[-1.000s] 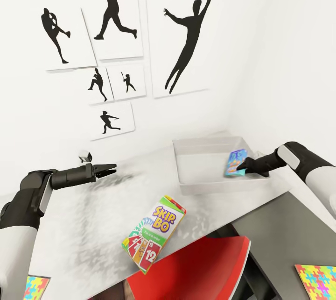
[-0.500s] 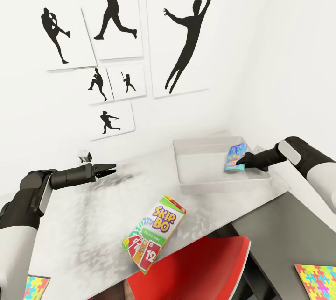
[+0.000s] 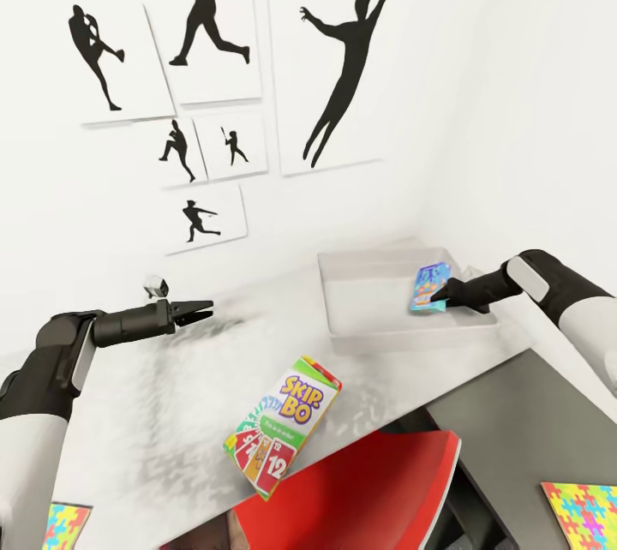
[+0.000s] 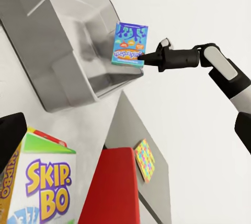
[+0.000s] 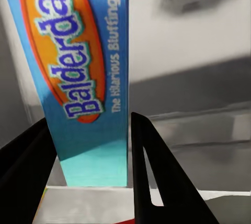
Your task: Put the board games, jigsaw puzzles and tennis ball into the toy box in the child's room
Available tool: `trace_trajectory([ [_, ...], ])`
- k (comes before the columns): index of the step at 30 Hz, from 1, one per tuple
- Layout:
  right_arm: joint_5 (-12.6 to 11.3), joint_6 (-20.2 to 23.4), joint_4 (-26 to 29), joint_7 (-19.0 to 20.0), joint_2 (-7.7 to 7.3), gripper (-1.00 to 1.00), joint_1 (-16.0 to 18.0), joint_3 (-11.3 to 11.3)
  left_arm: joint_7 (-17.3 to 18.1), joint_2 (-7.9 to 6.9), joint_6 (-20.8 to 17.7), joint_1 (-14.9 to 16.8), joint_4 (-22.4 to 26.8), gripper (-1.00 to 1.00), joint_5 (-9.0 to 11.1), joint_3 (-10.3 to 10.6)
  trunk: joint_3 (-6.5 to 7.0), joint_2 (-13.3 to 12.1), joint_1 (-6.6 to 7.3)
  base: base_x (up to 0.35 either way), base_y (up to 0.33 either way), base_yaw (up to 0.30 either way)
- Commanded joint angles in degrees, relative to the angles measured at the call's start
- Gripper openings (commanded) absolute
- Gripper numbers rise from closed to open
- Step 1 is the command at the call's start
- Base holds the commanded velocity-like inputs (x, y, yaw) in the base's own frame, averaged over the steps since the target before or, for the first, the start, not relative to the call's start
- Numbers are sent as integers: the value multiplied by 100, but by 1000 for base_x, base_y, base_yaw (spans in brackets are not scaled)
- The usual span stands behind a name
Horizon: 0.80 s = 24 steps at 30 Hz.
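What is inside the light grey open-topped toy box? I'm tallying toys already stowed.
Its visible grey floor looks bare. The small blue board game, pinched by the right gripper, hangs over it, hiding that corner.

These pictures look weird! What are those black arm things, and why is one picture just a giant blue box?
They are a robot's two arms. The big picture comes from a camera on its head, looking down at a table. The other two come from small cameras by each gripper, so things look huge there. The right gripper pinches a blue game over a grey toy box; up close you can read "Balderdash" on it. The left gripper holds nothing. A Skip-Bo game lies near the table's edge, above a red chair. Colourful puzzles lie lower down.
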<state>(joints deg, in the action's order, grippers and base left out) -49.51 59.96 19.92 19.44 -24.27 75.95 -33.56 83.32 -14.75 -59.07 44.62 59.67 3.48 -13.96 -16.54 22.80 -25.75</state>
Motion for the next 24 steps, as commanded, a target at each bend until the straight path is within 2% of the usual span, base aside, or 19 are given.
trace_trajectory([
  [1, 44, 4, 3, 60, -3, -100, 7, -27, 19, -1, -60, 5, 1, 100, 4, -1, -20, 12, -3, 0, 0, 0],
  [24, 64, 4, 9, 60, -16, -100, 103, -28, 26, -4, -60, 7, 1, 100, 13, -7, -237, 12, -3, 0, 0, 0],
])
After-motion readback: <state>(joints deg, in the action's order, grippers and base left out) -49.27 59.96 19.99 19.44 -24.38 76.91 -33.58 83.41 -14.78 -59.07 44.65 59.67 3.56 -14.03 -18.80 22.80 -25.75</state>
